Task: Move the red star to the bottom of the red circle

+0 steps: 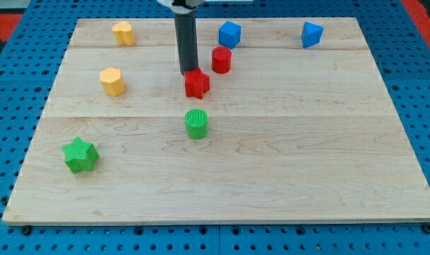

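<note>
Red star (196,84) just above the frame's centre, below and left of the red circle (222,59), my tip (187,74) pressed against its upper-left edge, gripping nothing, apparently placed to shove it rightward under the circle. Pale wooden board (285,163) on blue pegboard (9,92); yellow, blue and green blocks scattered well apart.

A pale wooden board (271,184) lies on a blue pegboard surface (9,106). Two yellow-orange blocks, a hexagon and a heart, sit at the view's upper left, two blue blocks (229,34) (312,34) along the top, a green cylinder (196,123) centrally, and a green star (80,155) lower left.
</note>
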{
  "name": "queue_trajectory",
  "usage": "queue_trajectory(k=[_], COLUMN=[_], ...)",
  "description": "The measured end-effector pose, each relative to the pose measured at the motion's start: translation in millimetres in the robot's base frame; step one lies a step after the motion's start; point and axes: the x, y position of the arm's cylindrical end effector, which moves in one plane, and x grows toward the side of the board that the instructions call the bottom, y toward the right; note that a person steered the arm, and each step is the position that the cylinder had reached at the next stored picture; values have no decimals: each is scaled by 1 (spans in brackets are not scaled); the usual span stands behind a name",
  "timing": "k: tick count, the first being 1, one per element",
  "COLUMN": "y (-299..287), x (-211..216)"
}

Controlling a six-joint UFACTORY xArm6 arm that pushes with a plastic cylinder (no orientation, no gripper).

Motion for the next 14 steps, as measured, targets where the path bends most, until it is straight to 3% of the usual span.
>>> queue_trajectory(k=[1, 2, 3, 5, 6, 8, 11, 14], y=[-2, -42, -57, 9, 20, -34, 17, 25], x=[15, 7, 36, 75, 55, 2, -21, 16])
